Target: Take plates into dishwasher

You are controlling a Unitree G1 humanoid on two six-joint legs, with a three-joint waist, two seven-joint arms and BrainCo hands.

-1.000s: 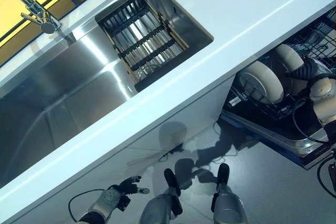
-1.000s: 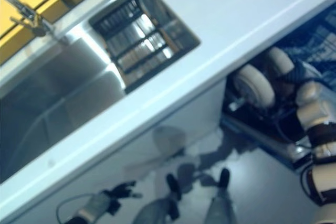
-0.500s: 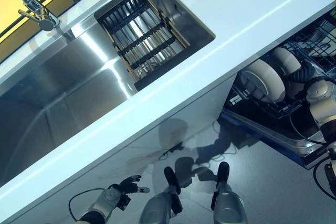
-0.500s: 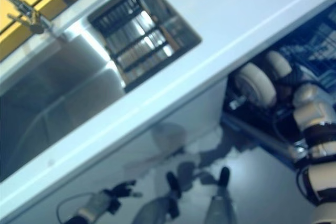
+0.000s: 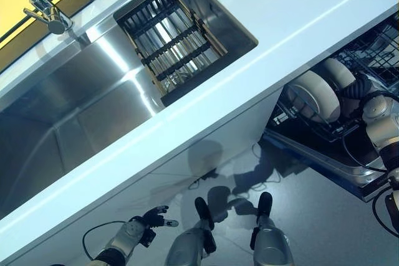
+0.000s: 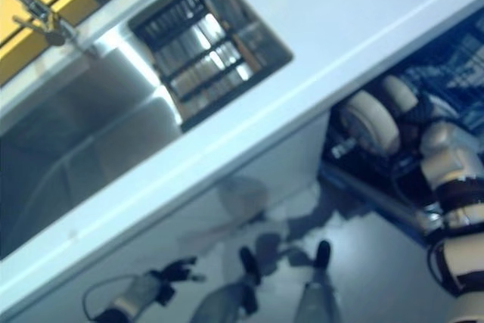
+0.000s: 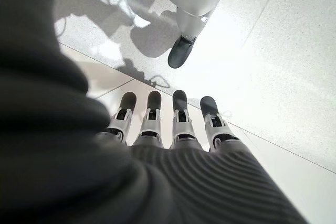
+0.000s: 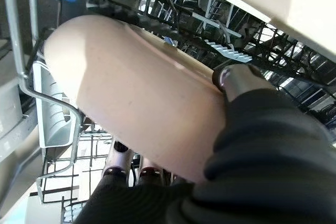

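Right hand (image 8: 247,129) pinches a cream plate (image 8: 142,103), thumb on one face and fingers (image 8: 119,167) behind it, inside the dishwasher rack (image 5: 368,54). A second plate (image 5: 315,95) stands just beside it. Left hand (image 7: 173,135) hangs over the floor (image 7: 273,51), fingers straight, holding nothing.

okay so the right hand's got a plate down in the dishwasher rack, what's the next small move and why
Probably ease the plate down between the rack wires, then let go. The right hand grips its rim with the thumb, another plate stands beside it, and the left hand hangs idle.
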